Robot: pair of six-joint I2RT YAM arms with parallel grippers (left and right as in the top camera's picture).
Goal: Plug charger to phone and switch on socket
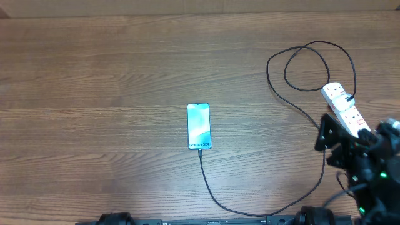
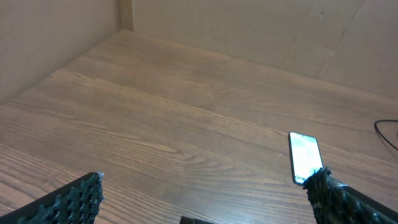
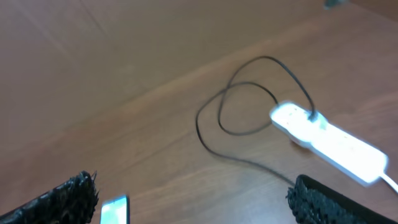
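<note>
- The desk (image 1: pixel 94 75) is a broad wooden top with pale brown grain running left to right.
- The right tool (image 3: pixel 193 182) is spread wide and holds nothing. Its two black fingers (image 3: pixel 62 202) have a rough, pebbled surface and sit in the two near corners of the wrist view. From above, the right arm covers the near end of the power strip at the right edge of the desk.
- The left tool (image 2: pixel 206 179) is also spread wide, grips nothing and touches nothing. It has the same rough black fingers.
- The power strip (image 1: pixel 345 107) is a long white plastic bar lying at an angle at the far right. It carries small red marks, too small to read.
- The cable (image 1: pixel 203 172) is thin and black. One end sits in the far part of the strip. From there it makes two loose loops on the far right, then sweeps towards the near edge and curves back to the phone.
- The phone (image 1: pixel 199 126) is a slim rectangle with a lit pale blue screen and a thin dark edge. It lies flat in the middle of the desk, well apart from both tools.
- The cable tip meets the phone's near short edge.
</note>
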